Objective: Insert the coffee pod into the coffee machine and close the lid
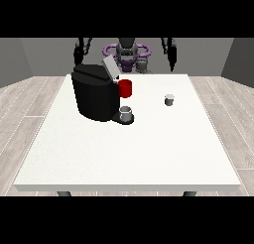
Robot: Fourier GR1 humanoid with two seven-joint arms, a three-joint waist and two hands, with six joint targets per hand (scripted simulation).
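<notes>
A large white desk (149, 153) carries a black coffee machine (95, 96) near its far left corner, lid (110, 68) raised. The small coffee pod (169, 99) sits apart toward the far right. Nothing is grasped yet; next, a hand must reach the pod. Both hands (78, 53) (172, 53) hang raised past the far edge; I cannot tell their fingers' state.

The boxy black coffee machine (94, 96) looks like matt plastic; beside it, the small grey pod (169, 99) looks dull. The white table (129, 153) under them is smooth and matt.
</notes>
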